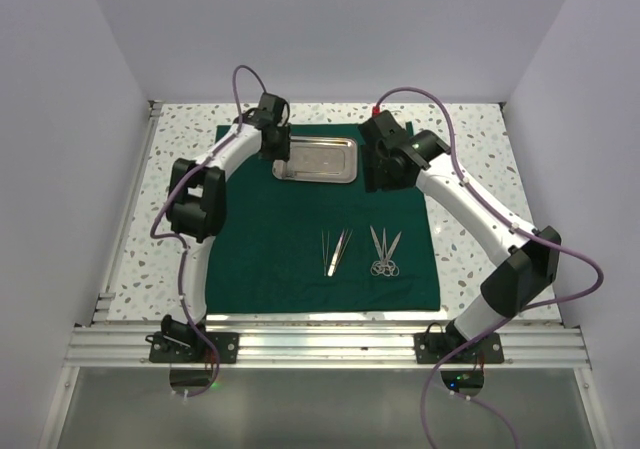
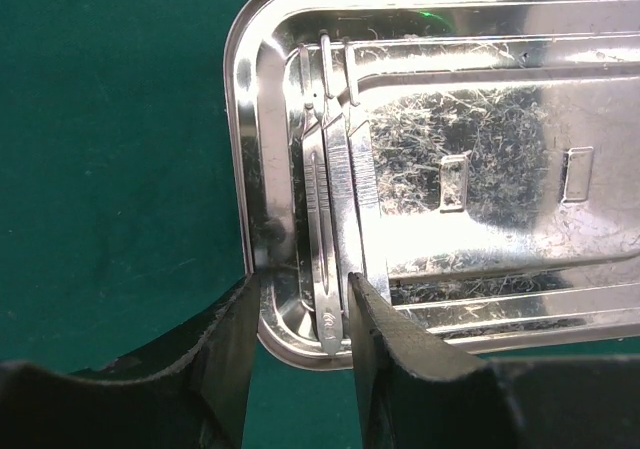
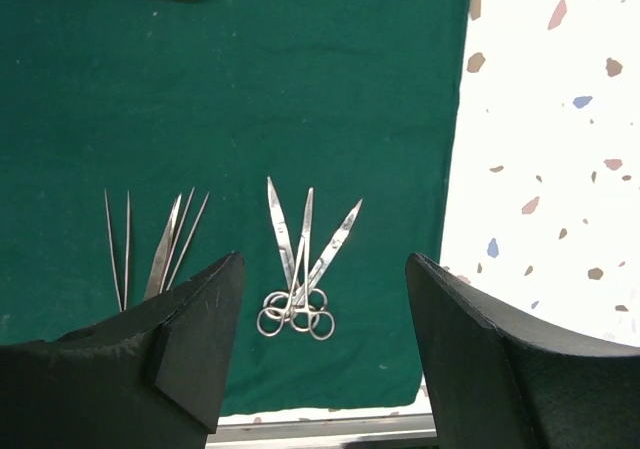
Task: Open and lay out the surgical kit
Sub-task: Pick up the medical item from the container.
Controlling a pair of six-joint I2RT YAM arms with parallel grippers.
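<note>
The dark green cloth [image 1: 260, 239] lies spread flat. The steel tray [image 1: 330, 159] sits at its back middle. Slim silver instruments [image 2: 325, 219] lie along the tray's [image 2: 480, 169] left end. My left gripper [image 1: 281, 161] is over that end; in the left wrist view it [image 2: 300, 294] is open, its jaws on either side of one instrument's end, a gap on one side. Tweezers [image 1: 335, 251] and ring-handled scissors and forceps [image 1: 385, 252] lie on the cloth's front part. My right gripper [image 1: 383, 176] hangs open and empty right of the tray; its view shows the scissors [image 3: 285, 224] and tweezers [image 3: 165, 244] below.
The speckled white tabletop [image 1: 470, 169] surrounds the cloth. White walls close in left, right and back. An aluminium rail [image 1: 330, 344] runs along the near edge by the arm bases. The cloth's right edge [image 3: 460, 169] borders bare table.
</note>
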